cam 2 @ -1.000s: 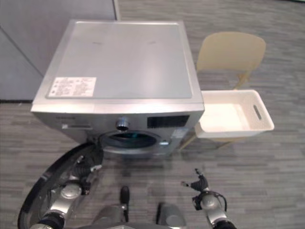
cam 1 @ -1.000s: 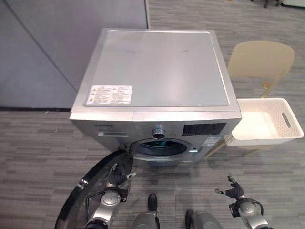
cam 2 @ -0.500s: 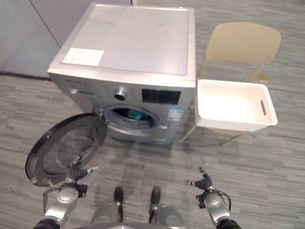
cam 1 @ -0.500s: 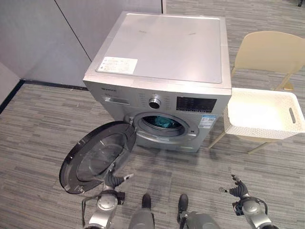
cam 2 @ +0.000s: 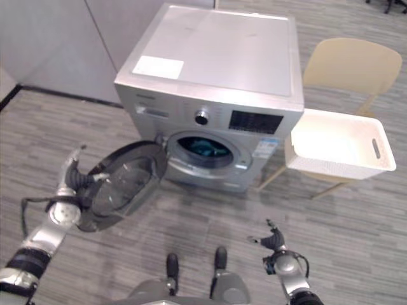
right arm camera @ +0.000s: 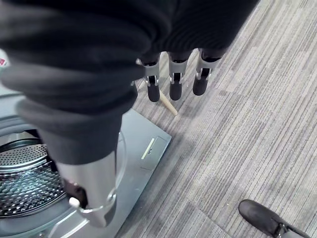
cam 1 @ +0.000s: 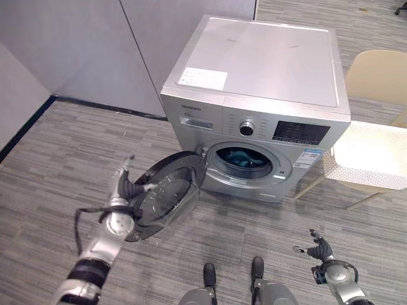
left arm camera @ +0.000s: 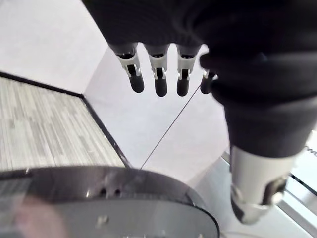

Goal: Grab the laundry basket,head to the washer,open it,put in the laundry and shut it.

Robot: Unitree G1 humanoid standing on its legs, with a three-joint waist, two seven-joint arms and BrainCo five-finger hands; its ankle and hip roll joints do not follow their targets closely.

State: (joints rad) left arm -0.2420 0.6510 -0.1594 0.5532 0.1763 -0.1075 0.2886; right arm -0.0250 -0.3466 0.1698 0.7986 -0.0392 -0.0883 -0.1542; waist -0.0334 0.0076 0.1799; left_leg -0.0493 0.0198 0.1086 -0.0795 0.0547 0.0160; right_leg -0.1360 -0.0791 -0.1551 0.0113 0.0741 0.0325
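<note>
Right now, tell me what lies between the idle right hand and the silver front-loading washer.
Only bare grey striped floor lies between the right hand and the silver washer, as the right eye view shows; the white laundry basket sits off to the side.

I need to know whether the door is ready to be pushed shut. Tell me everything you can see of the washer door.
The door is round: a dark rim around a clear, bowl-shaped window. It hangs on the left side of the washer opening, swung partly open, with its inner side facing the drum. The left hand is at its outer edge with straight fingers; whether they touch it I cannot tell. Blue-green laundry shows in the drum behind it.
</note>
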